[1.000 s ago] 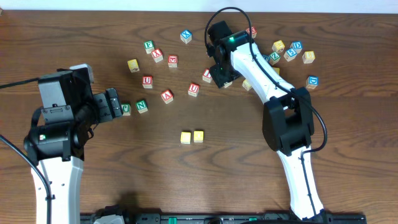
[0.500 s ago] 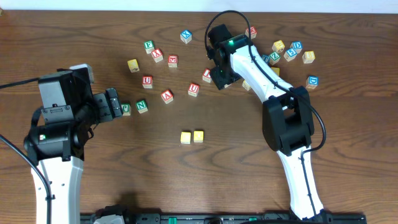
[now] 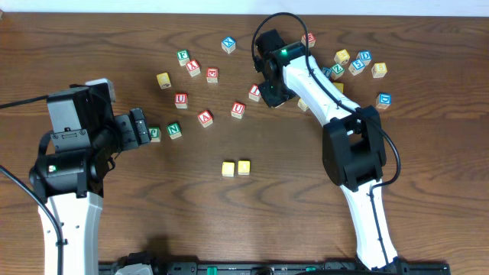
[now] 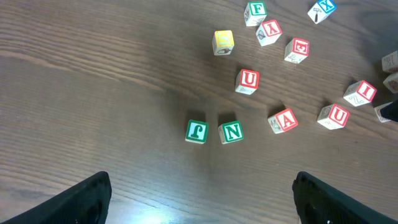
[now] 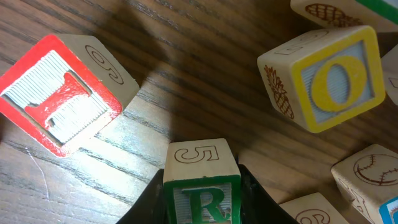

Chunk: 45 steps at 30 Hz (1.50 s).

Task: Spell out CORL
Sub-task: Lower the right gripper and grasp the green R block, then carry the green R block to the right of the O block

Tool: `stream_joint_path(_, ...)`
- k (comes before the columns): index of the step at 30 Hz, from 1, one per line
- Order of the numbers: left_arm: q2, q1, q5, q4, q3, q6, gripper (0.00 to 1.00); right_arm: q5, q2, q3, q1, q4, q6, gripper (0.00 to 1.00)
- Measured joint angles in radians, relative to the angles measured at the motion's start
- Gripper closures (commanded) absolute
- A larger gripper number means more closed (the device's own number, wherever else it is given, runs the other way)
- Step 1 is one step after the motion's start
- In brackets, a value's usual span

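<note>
My right gripper (image 3: 273, 95) is shut on a green R block (image 5: 202, 186), held between its black fingers at the back of the table among other blocks. A yellow O block (image 5: 329, 78) lies just right of it and a red-faced block (image 5: 62, 102) to the left. Two yellow blocks (image 3: 236, 168) sit side by side in the middle of the table. My left gripper (image 4: 202, 205) is open and empty, hovering at the left near the green J block (image 4: 196, 131) and green N block (image 4: 231, 132).
Several loose letter blocks lie across the back: red U (image 4: 247, 79), red A (image 4: 283, 120), another red U (image 4: 334, 115), green F (image 4: 255, 11), a yellow block (image 4: 224, 41). A cluster of yellow and blue blocks (image 3: 359, 63) sits at the back right.
My right gripper has closed with the R block between its fingers. The left arm has not moved.
</note>
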State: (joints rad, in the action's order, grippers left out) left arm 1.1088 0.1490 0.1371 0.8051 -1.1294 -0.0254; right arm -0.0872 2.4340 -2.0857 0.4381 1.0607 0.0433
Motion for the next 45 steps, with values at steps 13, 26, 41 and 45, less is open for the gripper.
stream_joint_path(13, 0.000, 0.000, 0.000, 0.000, 0.000, 0.000, 0.08, 0.000, 0.002, -0.056, 0.000, 0.112, 0.000, 0.93)
stream_joint_path(26, 0.000, 0.000, 0.000, 0.000, 0.000, 0.000, 0.08, 0.000, -0.023, -0.442, 0.004, 0.473, -0.091, 0.99)
stream_joint_path(41, 0.000, 0.000, 0.000, 0.000, 0.000, 0.000, 0.08, -0.002, -0.150, -0.445, 0.106, 0.597, -0.217, 0.98)
stream_joint_path(45, 0.000, 0.000, 0.000, 0.000, 0.000, 0.000, 0.08, -0.049, -0.218, -0.445, 0.140, 0.630, -0.253, 0.98)
